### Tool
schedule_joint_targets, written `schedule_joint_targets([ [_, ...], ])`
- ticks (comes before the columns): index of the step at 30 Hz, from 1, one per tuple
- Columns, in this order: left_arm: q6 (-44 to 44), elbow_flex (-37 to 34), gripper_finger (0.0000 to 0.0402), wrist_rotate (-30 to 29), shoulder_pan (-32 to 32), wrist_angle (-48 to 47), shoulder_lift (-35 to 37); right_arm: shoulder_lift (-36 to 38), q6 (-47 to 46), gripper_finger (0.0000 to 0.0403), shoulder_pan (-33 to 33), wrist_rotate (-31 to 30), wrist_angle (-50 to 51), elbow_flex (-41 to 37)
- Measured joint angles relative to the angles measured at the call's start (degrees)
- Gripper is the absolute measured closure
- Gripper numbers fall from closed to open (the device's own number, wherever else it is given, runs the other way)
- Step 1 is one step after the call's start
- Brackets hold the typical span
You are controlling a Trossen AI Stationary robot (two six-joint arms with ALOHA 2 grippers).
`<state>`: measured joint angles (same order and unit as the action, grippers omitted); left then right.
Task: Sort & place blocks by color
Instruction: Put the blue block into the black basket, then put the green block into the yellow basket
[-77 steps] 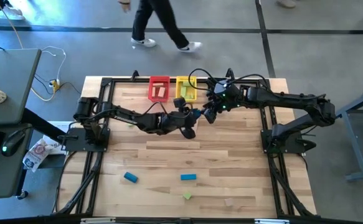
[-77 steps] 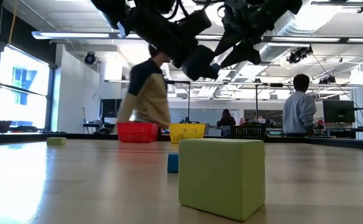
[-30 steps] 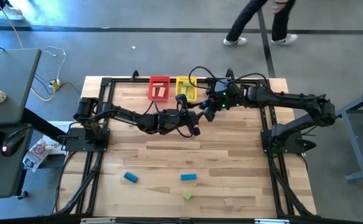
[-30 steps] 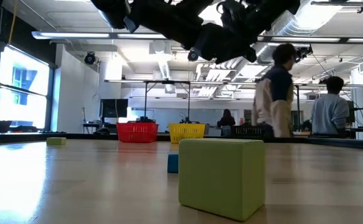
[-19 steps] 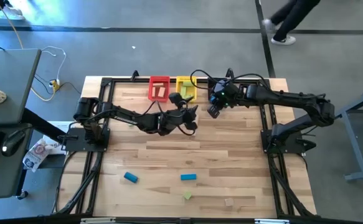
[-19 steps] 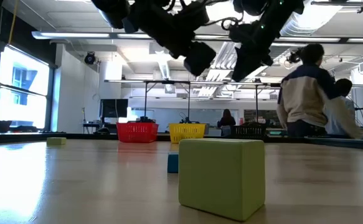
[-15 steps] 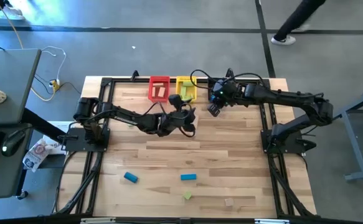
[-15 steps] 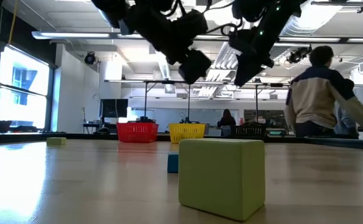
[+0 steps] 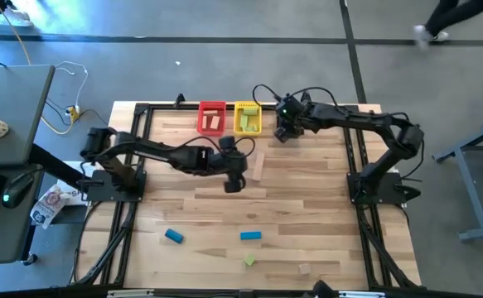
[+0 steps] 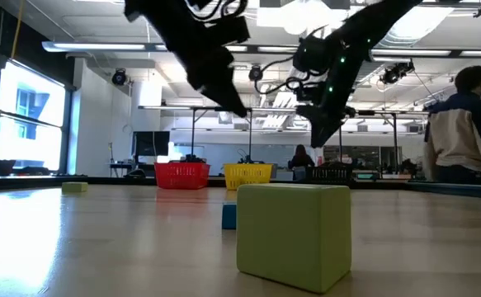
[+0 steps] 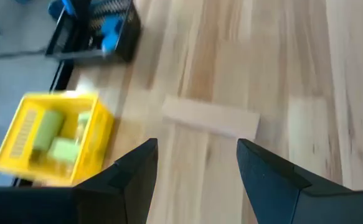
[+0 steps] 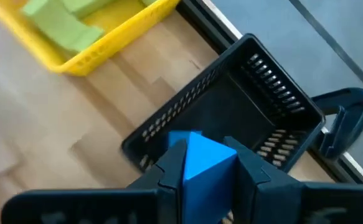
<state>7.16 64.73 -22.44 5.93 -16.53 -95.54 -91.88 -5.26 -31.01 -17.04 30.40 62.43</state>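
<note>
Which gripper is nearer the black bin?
Right. The right gripper, shut on a blue block, hovers beside the black bin; the left gripper hangs mid-table, open.

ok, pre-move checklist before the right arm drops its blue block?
1. Right end effector shut on blue block: ok.
2. Black bin ahead of it in the right wrist view: ok.
3. Block directly above the bin opening: cannot tell.
4. Left end effector open, empty: ok.
5. Left arm apart from the right arm in the high view: ok.
6. Wooden bar still out on the table, unsorted: not ok.
</note>
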Motion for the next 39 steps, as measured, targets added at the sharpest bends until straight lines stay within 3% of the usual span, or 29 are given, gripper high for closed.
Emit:
schedule_joint_targets([
  [4, -3.5, 0.0, 0.02, 0.54, 0.04, -10.37, 3.7, -3.0, 0.36, 0.0343, -3.24, 2.84, -3.36, 0.0],
  [14, -8.09, -0.64, 0.02, 13.89, -0.39, -31.19, 13.26, -6.36, -0.13, 0.0335, -8.75, 6.63, -8.43, 0.02],
  [18, -9.07, -4.45, 0.02, 19.54, -0.33, -32.43, 17.46, -6.36, -0.21, 0.0326, -9.7, 7.37, -8.42, 0.02],
  [27, -13.59, -11.5, 0.02, 26.78, -0.79, -22.57, 21.34, -6.36, 1.1, 0.0314, -9.72, 9.06, -9.14, 0.02],
  [39, -14.49, -11.58, 0.02, 26.9, -3.02, -22.49, 20.8, -4.16, -0.06, 0.0216, -9.72, 11.3, -7.31, 0.07],
])
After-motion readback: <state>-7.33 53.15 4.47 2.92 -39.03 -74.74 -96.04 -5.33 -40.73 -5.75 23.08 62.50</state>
